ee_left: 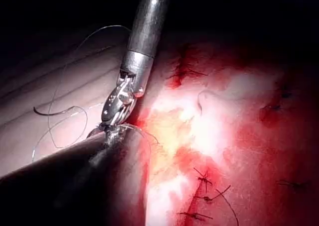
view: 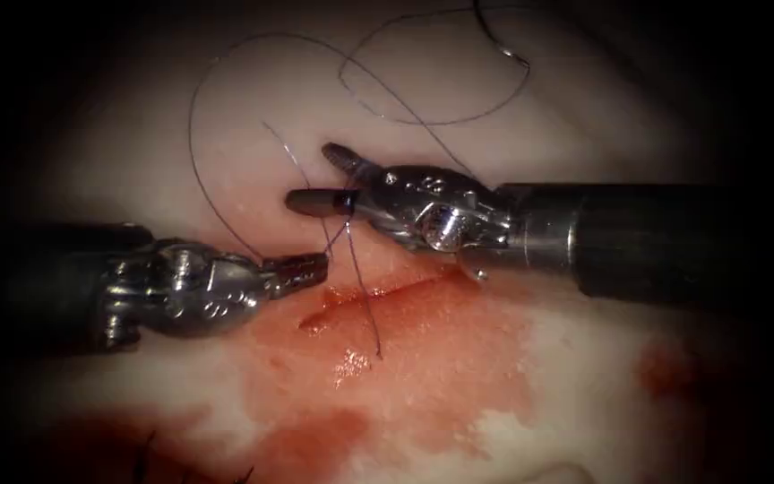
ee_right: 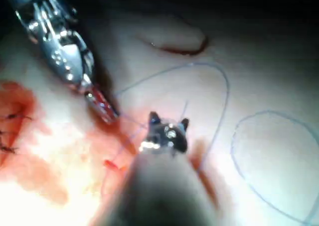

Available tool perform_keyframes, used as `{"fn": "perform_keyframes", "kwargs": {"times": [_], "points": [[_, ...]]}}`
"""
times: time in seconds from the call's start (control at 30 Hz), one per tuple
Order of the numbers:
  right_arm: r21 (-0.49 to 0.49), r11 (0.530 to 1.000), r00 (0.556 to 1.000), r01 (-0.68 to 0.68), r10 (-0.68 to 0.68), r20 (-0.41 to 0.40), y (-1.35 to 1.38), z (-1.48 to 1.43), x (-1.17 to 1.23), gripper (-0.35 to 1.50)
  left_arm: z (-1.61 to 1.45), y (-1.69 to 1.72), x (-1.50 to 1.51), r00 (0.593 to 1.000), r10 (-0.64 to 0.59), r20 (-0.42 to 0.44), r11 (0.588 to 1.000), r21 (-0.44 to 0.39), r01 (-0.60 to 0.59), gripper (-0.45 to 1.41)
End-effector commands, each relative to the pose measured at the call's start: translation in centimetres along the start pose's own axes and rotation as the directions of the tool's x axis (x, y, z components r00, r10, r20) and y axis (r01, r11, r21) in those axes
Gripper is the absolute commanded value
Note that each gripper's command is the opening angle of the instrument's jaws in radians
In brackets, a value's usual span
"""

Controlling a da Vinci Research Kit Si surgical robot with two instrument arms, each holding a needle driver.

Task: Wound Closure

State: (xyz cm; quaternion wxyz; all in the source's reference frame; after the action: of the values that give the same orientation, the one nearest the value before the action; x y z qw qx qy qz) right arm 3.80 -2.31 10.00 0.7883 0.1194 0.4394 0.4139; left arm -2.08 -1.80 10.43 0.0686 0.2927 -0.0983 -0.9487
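In the endoscope view the left arm's steel needle-driver tool (view: 302,269) comes in from 9 o'clock, its shaft level. Its jaws look pressed together on the thin dark suture thread (view: 192,134), which loops up and over toward 12 o'clock. The right arm's steel needle-driver tool (view: 308,175) reaches in from 3 o'clock, wrist level, jaws spread wide and holding nothing. A turn of thread seems to lie round its lower jaw. From there a strand drops toward 6 o'clock, across the slanting red cut (view: 378,296) in the pale pork-belly tissue (view: 584,376), and enters the tissue just below the cut, amid glistening red fluid (view: 387,367). The two tool tips lie close together just above the left end of the cut, the right tool at 12 o'clock of the left one. The thin curved needle (view: 517,54) seems to lie loose on the tissue far off at 1 o'clock, held by neither tool and not in the tissue. The right arm is the nearer to it.

In the left wrist view the right arm's shaft slopes down to meet the left tool's tip, and thread loops lie on pale tissue beyond.

In the right wrist view the right tool's spread jaw tips (ee_right: 169,120) face the thread loops. The left tool's tip (ee_right: 102,106) is just beside them and the curved needle (ee_right: 179,49) lies well apart.
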Motion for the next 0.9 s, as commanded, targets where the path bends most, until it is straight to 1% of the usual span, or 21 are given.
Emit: {"fn": "perform_keyframes", "kwargs": {"times": [0.03, 0.1, 0.2, 0.33, 0.37, 0.47, 0.53, 0.57, 0.6, 0.7, 0.8, 0.83, 0.9], "points": [[0.004, 1.000, 1.000, 0.002, -0.002, 0.008, -0.02, 0.15, -0.01, 0.88, 0.08, 0.01, 0.01, 1.000, -0.002, 0.000, 1.000, 0.001, 0.002, -0.45], [0.017, 1.000, 1.000, 0.004, -0.004, 0.019, -0.07, 0.30, -0.06, 0.88, 0.11, 0.01, -0.04, 1.000, -0.002, 0.006, 1.000, 0.001, 0.002, -0.45], [0.006, 1.000, 0.999, 0.007, -0.007, 0.038, -0.05, 0.37, -0.08, 0.83, 0.11, 0.00, -0.07, 1.000, -0.005, 0.010, 1.000, 0.002, 0.005, -0.45], [0.002, 1.000, 0.999, 0.009, -0.009, 0.043, -0.01, 0.44, -0.10, 0.83, 0.11, 0.00, -0.08, 1.000, -0.007, 0.014, 1.000, 0.003, 0.007, -0.45], [-0.005, 1.000, 0.999, 0.007, -0.007, 0.053, 0.01, 0.49, -0.13, 0.83, 0.11, 0.00, -0.08, 1.000, -0.007, 0.015, 1.000, 0.003, 0.007, -0.45], [-0.008, 1.000, 0.998, 0.010, -0.010, 0.067, 0.02, 0.52, -0.15, 0.81, 0.11, 0.00, -0.09, 1.000, -0.008, 0.015, 1.000, 0.003, 0.008, -0.45], [0.034, 0.999, 0.997, 0.003, -0.006, 0.078, 0.02, 0.51, -0.15, -0.18, 0.11, 0.00, -0.11, 1.000, -0.008, 0.016, 1.000, 0.003, 0.008, -0.45], [0.034, 0.999, 0.997, 0.003, -0.006, 0.078, 0.02, 0.51, -0.15, -0.18, 0.11, 0.00, -0.11, 1.000, -0.008, 0.016, 1.000, 0.003, 0.008, -0.45], [0.045, 0.999, 0.997, 0.003, -0.006, 0.081, 0.01, 0.48, -0.15, -0.35, 0.11, 0.00, -0.12, 1.000, -0.008, 0.016, 1.000, 0.003, 0.008, -0.45], [0.049, 0.999, 0.996, -0.007, 0.003, 0.088, -0.01, 0.41, -0.11, -0.35, 0.11, -0.01, -0.14, 1.000, -0.010, 0.019, 1.000, 0.004, 0.010, -0.45], [0.063, 0.998, 0.995, 0.030, -0.035, 0.089, -0.03, 0.26, -0.06, -0.35, 0.11, -0.02, -0.19, 1.000, -0.011, 0.021, 1.000, 0.004, 0.011, -0.45], [0.063, 0.998, 0.995, 0.030, -0.035, 0.089, -0.03, 0.26, -0.06, -0.35, 0.11, -0.02, -0.19, 1.000, -0.011, 0.021, 1.000, 0.004, 0.011, -0.45], [0.049, 0.998, 0.996, 0.050, -0.053, 0.067, -0.04, 0.13, -0.01, -0.35, 0.11, -0.03, -0.25, 1.000, -0.013, 0.024, 1.000, 0.005, 0.012, -0.45]]}}
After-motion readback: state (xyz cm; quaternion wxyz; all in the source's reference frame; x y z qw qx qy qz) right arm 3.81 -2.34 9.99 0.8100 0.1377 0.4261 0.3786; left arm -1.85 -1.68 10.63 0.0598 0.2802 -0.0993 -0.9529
